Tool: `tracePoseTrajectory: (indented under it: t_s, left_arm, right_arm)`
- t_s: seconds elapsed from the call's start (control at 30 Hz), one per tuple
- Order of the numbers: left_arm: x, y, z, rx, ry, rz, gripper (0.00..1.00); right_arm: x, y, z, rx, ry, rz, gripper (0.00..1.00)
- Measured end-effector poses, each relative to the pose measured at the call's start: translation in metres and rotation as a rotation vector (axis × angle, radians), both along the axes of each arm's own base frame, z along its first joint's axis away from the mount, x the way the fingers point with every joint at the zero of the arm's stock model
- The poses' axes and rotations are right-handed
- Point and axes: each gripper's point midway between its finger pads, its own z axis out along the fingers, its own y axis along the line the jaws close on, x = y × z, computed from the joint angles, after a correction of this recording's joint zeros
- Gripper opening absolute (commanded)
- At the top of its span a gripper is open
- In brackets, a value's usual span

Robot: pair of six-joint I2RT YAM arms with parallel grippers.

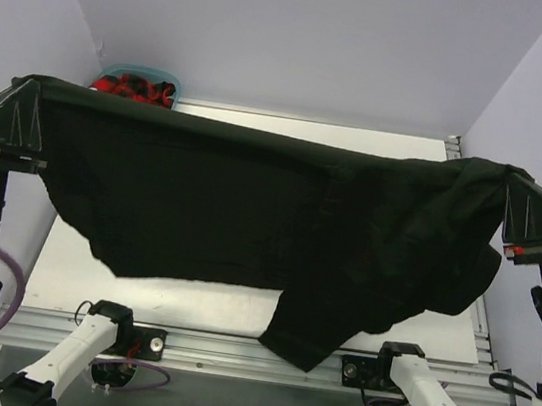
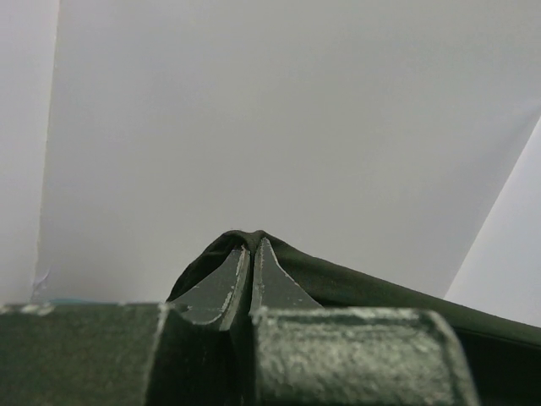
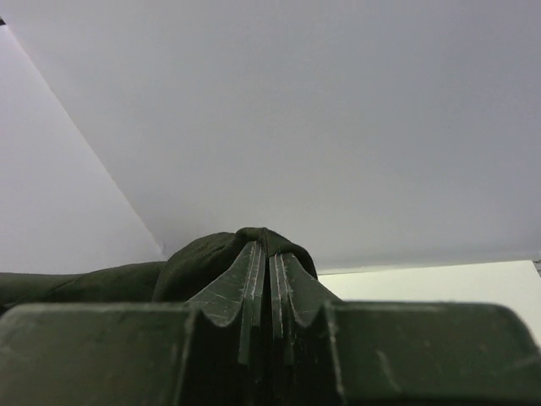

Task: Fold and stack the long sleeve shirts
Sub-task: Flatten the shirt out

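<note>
A black long sleeve shirt (image 1: 250, 210) hangs stretched in the air across the whole table, held at both upper ends. My left gripper (image 1: 27, 86) is shut on its left end, the cloth (image 2: 355, 283) pinched between the fingertips and running off to the right. My right gripper (image 1: 519, 179) is shut on the right end, where the cloth (image 3: 203, 258) bunches over the fingertips. A sleeve (image 1: 308, 335) dangles from the lower middle toward the table's near edge. The row of buttons does not show.
A teal basket (image 1: 139, 80) with red and black cloth stands at the back left, half hidden behind the shirt. The white table (image 1: 196, 304) lies below, its metal front rail (image 1: 230, 354) between the two arm bases. Pale walls close in on both sides.
</note>
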Motion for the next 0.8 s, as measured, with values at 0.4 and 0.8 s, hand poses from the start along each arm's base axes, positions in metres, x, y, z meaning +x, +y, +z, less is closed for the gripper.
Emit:
tracePoseTrajectory:
  t_s: [0.4,0.8]
  left_arm:
    - [0.211,-0.026,-0.15,0.081,0.456,0.073,0.0]
    - [0.4,-0.038,-0.433,0.146,1.001,0.146,0.76]
  right_arm:
    - [0.195,0.005,-0.11,-0.031,0.403,-0.022,0.0]
    - [0.429,-0.001,-0.355,-0.11,0.896,-0.099,0.76]
